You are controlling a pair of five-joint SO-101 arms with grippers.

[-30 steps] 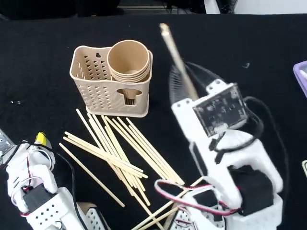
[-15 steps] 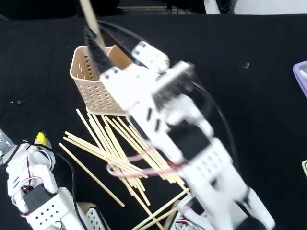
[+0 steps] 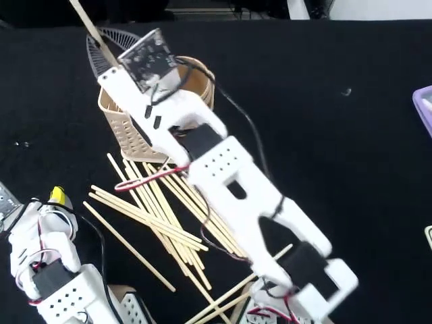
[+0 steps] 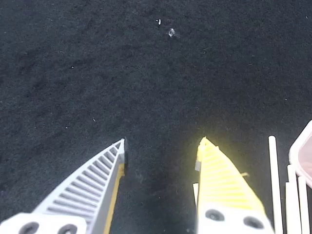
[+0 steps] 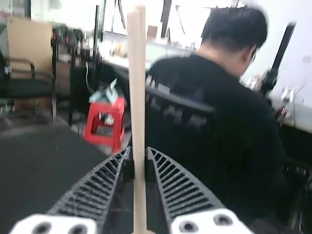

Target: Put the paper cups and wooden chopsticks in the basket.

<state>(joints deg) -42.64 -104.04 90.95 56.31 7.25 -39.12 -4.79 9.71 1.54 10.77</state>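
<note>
Here, right gripper (image 5: 139, 157) pinching chopsticks (image 5: 136, 92) (tilted), near basket (image 3: 127, 138)

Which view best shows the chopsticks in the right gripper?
Right wrist view: the chopsticks sit clamped in the right gripper. High view shows their ends near the basket; left wrist view, other chopsticks.

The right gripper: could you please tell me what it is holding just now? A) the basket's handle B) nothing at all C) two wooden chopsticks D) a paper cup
C: in the right wrist view the right gripper is shut on two wooden chopsticks standing up between its fingers.
</note>
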